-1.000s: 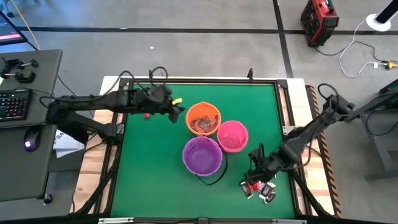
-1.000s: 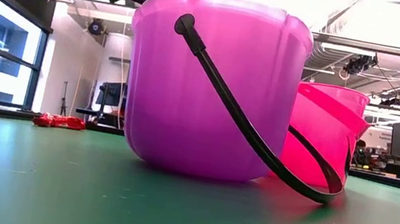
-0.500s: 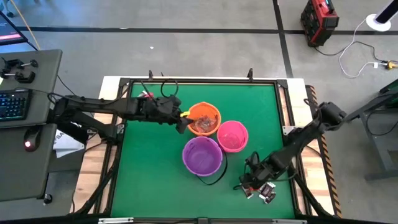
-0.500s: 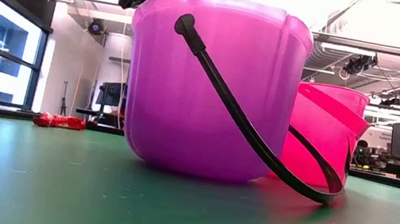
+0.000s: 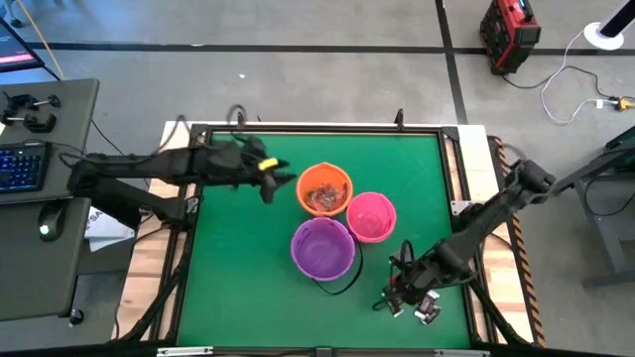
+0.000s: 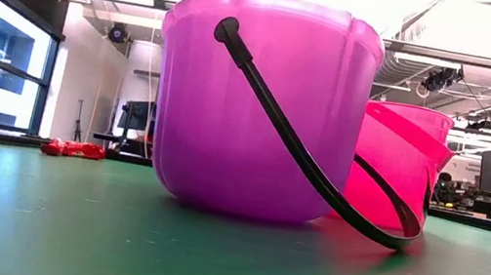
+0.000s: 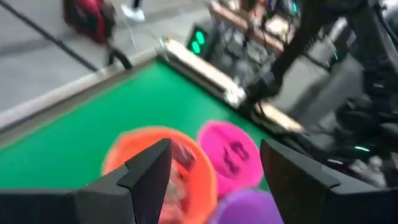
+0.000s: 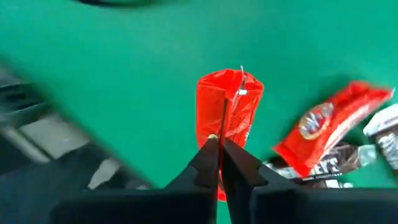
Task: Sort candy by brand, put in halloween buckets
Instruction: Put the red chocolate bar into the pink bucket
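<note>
- Three round plastic buckets stand close together near the middle of the green counter (image 5: 238, 268).
- The orange bucket (image 5: 324, 189) is nearest the far edge. It has candy in it, with red and clear crinkly wrappers.
- The pink bucket (image 5: 371, 217) sits just beside it, toward the right edge. In the left wrist view something dark lies inside it, too blurry to name.
- The purple bucket (image 5: 322, 248) is nearest the front edge. It is empty. Its thin black handle (image 6: 310, 167) hangs down its smooth side to the counter.
- The left gripper (image 5: 281, 179) hovers just left of the orange bucket. Its fingers (image 7: 146, 174) are spread wide and hold nothing.
- The right gripper (image 5: 395, 295) is down near the front right corner. Its fingers (image 8: 208, 163) are pinched on a red candy (image 8: 228, 112) with a shiny, wrinkled wrapper.
- More candy (image 5: 425, 307) lies next to it on the counter: a long red piece (image 8: 326, 127) and dark brown and silver pieces.
- One more red candy (image 6: 72, 149) lies alone on the counter, left of the purple bucket in the low view.
</note>
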